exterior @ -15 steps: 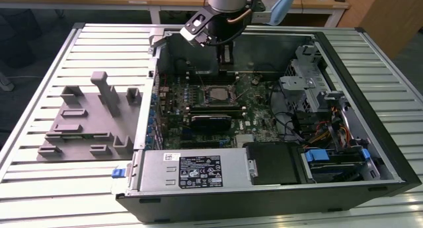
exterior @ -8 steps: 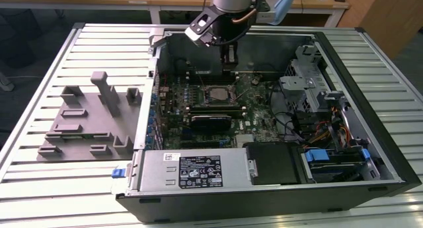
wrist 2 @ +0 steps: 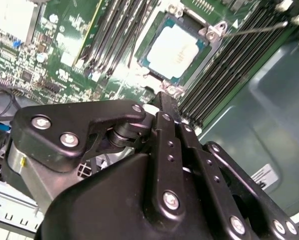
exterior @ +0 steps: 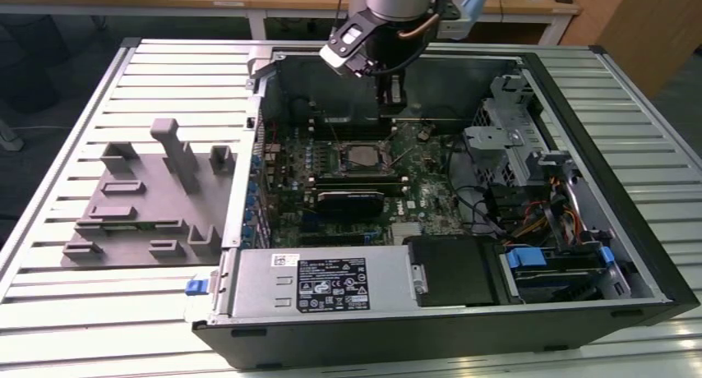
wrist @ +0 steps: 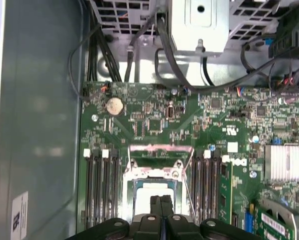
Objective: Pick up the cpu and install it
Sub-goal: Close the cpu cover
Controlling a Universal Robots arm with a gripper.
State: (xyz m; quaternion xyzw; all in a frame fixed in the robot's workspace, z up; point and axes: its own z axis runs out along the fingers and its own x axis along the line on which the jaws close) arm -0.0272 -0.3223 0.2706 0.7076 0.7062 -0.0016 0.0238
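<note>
Silvery cpu point(wrist 2: 172, 50) in socket point(wrist 2: 213, 31) — slots point(wrist 2: 114, 30) flanking, claw point(wrist: 162, 200) near

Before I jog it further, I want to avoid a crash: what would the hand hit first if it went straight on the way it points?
Most likely the cpu lying in its socket, or the metal frame around it. The hand points down at that edge, and depth is unclear.
</note>
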